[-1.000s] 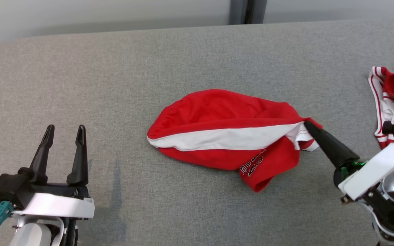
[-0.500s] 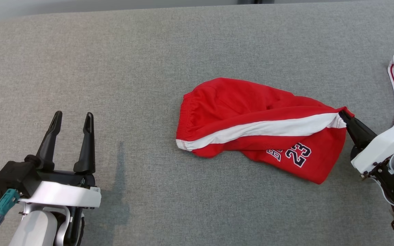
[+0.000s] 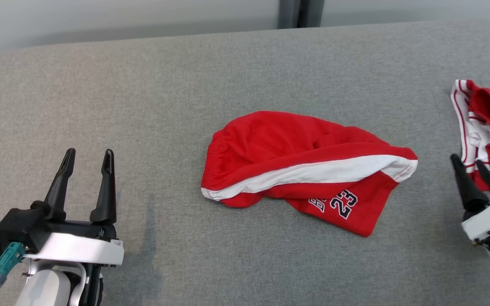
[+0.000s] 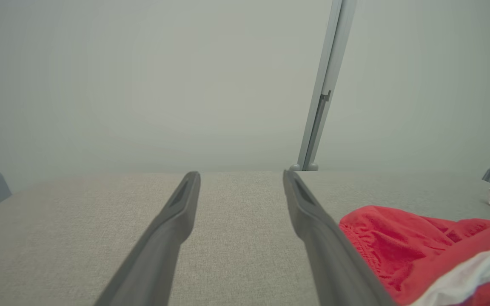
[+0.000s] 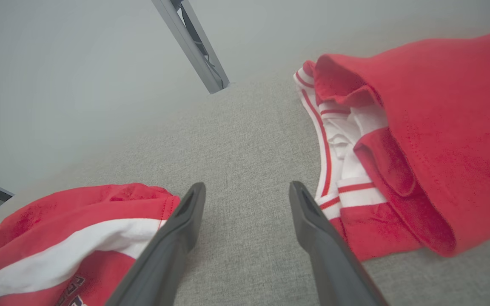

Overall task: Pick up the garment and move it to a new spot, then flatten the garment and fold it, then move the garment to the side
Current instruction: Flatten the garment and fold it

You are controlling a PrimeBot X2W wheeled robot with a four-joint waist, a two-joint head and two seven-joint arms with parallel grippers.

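Right gripper (image 3: 467, 161): jaws wide apart, empty, just right of the crumpled red-and-white cloth shorts (image 3: 309, 170). Left gripper (image 3: 90, 152): jaws apart, empty, over the grey woven counter (image 3: 143, 85).

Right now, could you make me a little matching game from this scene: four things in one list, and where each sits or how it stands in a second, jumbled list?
Things:
1. red shorts
2. red-and-white garment
3. left gripper
4. right gripper

Places and states:
A. lower right, open, a garment on either side
B. middle of the grey surface, crumpled, number 23 showing
C. lower left, open, nothing between its fingers
D. far right edge, bunched up

Pairs: 1-B, 2-D, 3-C, 4-A.
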